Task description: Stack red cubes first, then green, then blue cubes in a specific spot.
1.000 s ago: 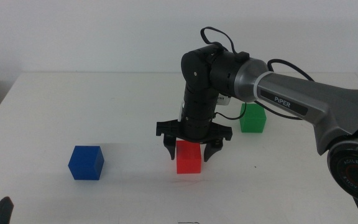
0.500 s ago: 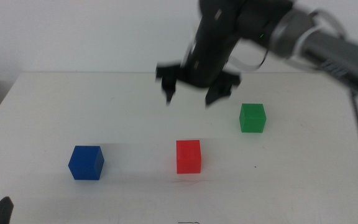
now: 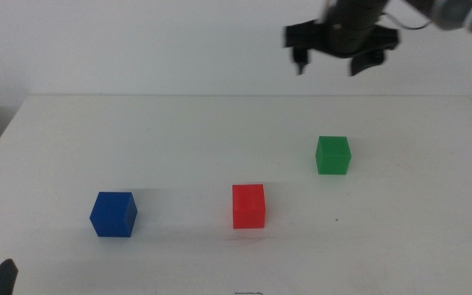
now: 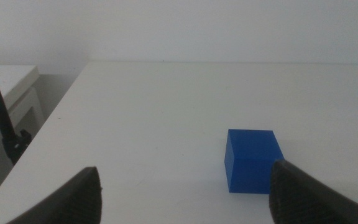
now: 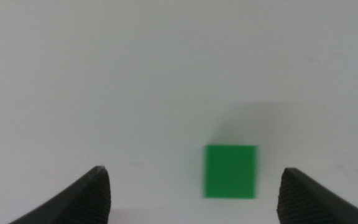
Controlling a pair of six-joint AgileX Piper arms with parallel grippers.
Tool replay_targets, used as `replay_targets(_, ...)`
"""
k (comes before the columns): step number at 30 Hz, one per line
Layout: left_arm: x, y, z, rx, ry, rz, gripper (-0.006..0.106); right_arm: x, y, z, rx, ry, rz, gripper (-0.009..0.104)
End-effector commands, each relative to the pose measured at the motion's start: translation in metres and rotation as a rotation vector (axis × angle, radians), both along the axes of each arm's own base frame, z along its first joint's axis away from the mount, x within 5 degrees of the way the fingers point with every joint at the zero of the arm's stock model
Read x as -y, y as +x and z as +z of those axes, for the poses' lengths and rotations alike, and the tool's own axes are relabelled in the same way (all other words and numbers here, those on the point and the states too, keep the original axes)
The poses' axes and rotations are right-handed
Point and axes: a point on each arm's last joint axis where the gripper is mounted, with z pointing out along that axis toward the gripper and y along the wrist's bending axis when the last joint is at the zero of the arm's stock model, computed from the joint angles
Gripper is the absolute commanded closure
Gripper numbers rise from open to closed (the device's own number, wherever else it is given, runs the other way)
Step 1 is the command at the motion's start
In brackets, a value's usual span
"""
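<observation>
In the middle view the right pincer [image 3: 338,58] hangs open and empty, high above the far surface [image 3: 179,139], the red cube [image 3: 248,206] centre-near, the green cube [image 3: 333,155] right of it and farther back, the blue cube [image 3: 113,214] left; the left wrist view has the left pincer [image 4: 185,186] waiting open near the blue cube [image 4: 253,160]; the right wrist view looks down on the green cube [image 5: 230,171], so fetching green seems the step in hand, calling for a descent astride it.

Bright even light, soft shadows, green cube [image 5: 230,171] perhaps motion-blurred

Red cube [image 3: 248,206], green cube [image 3: 333,155] and blue cube [image 3: 113,215] look matt, on a smooth white table [image 3: 179,139]

One red cube [image 3: 248,206], one green cube [image 3: 333,155], one blue cube [image 3: 113,214]; apparently no others.
</observation>
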Motion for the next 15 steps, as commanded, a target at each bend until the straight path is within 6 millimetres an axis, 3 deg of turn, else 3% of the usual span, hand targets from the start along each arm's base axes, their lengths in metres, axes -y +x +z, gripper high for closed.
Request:
replay_targets(1,0.0,0.0,0.009,0.099,-0.016,0.001,0.011,0.031,-0.004,0.028,0.02,-0.001,-0.035,0.009)
replay_targets(7,0.0,0.0,0.009,0.099,-0.016,0.001,0.011,0.057,0.021,-0.001,-0.051,-0.002,-0.098,0.011)
replay_targets(15,0.0,0.0,0.009,0.099,-0.016,0.001,0.011,0.047,0.042,-0.06,-0.187,-0.024,-0.034,0.011)
